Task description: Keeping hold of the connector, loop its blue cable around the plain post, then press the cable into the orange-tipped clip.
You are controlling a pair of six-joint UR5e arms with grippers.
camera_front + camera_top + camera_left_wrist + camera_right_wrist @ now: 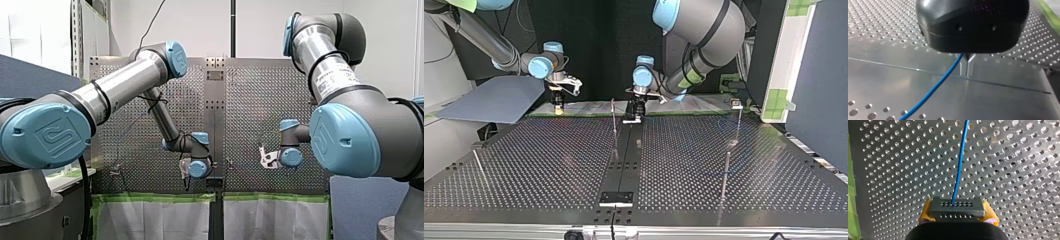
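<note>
My right tool (957, 205) is clenched on the connector (958, 208), a black block with rows of small holes, gripped across its ends by the yellow pads (991, 214). Out of the connector's face comes the blue cable (961, 162). It runs straight ahead of the tool, over the perforated bench (1023, 170), and out of the right wrist view. A strip of green tape (851, 195) marks the bench's edge off to one side.

Over to my left tool (967, 73): its metal fingers (964, 67) are drawn tight together, tips pointing at the smooth centre strip (923, 95) of the bench. The blue cable climbs up to the root of those fingers and vanishes under the black housing. Whether it is nipped in there, I cannot tell.

Now the top view, from across the bench. My right tool hangs at the far edge on the view's left, yellow pads pointing down. My left tool stands near the middle of that far edge, low over the centre strip. Just beside it, on its left in that view, rises a slim upright post (614, 119). Well apart, at the view's right, stands a second post (739, 122) with a small block-like head, and nearer the camera a third rod (725, 172).
</note>
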